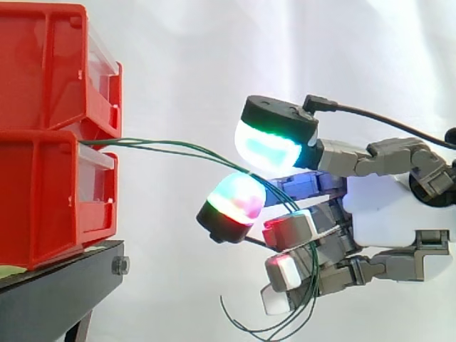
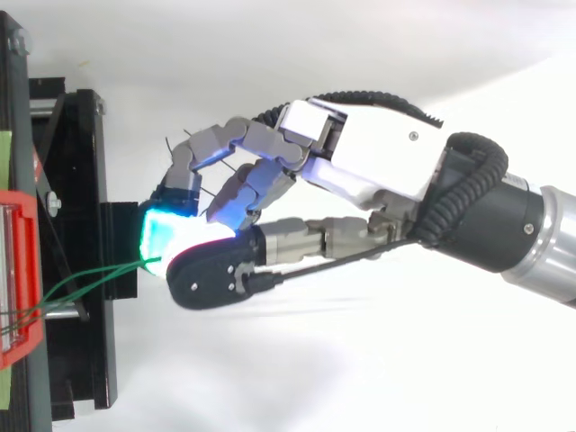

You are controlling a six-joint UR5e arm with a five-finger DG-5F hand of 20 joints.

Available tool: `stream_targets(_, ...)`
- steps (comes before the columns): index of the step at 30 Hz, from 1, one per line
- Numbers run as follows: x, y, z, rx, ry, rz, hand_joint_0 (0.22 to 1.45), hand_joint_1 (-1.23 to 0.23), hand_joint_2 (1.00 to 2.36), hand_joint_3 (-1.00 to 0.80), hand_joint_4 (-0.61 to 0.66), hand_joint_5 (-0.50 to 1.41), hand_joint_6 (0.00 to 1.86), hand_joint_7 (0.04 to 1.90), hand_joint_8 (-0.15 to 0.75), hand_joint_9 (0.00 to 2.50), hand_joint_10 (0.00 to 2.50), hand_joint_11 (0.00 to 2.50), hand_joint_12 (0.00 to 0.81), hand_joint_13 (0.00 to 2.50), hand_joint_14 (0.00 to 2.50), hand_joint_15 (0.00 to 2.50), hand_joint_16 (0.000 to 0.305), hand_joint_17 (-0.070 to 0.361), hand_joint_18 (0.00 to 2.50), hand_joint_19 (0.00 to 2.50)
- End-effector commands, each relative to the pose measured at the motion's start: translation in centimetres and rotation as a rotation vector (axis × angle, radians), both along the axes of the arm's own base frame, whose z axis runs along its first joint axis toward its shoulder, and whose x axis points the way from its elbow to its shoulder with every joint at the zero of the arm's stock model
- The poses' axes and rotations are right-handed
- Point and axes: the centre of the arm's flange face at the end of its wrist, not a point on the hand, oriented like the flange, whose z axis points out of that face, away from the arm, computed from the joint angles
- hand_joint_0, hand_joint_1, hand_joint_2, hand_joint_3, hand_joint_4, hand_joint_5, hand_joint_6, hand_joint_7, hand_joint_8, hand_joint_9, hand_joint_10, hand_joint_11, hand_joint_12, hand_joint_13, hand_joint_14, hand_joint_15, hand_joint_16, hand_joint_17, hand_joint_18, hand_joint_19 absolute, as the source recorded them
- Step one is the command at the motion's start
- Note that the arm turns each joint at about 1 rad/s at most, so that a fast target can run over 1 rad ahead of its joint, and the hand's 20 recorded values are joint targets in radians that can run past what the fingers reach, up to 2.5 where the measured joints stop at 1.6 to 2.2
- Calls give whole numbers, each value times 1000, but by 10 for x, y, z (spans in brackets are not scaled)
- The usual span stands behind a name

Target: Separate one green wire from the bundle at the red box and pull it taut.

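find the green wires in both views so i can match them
side view: green wires run from the red bins right into the hand, then hang down.
top view: green wires lower left, from red bins to hand.
shared landmark: the red bins.

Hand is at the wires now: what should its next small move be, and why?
Probably draw the hand a little farther from the red bins, keeping the pinch. Its pads close on the green wires, which bow between bins and hand rather than run straight; more than one strand seems to enter the pinch.
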Motion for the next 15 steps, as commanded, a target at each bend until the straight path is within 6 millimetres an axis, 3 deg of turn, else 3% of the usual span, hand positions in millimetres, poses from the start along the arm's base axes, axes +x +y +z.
stream_targets(1,1,4,1,-3,-4,4,609,-665,1015,-350,116,-180,880,977,278,1206,23,1291,353,1009,28,790,58,131,653,755)
stream_targets(15,0,7,0,1,-4,8,659,-781,1019,-292,59,-178,896,966,268,1188,24,1286,341,997,29,794,57,128,661,745)
